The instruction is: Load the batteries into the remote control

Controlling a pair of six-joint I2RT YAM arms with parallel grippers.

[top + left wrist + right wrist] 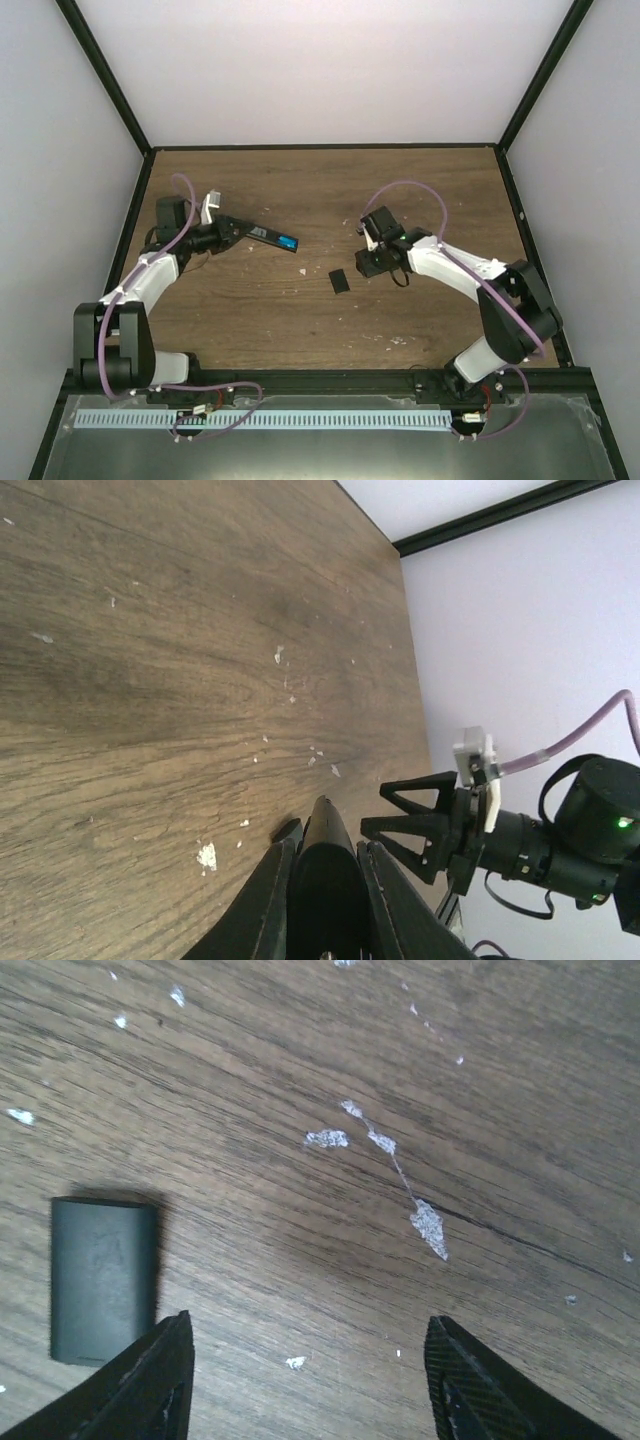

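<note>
My left gripper is shut on one end of the slim black remote control, which points right across the table. A blue patch, the batteries, shows in the slot at the remote's free end. In the left wrist view the remote fills the gap between the fingers; the batteries are hidden there. My right gripper is open and empty just above the table, its fingers spread wide. It also shows in the left wrist view.
A small squarish black cover piece lies on the wooden table just left of my right gripper, and shows in the right wrist view. Black frame rails and white walls bound the table.
</note>
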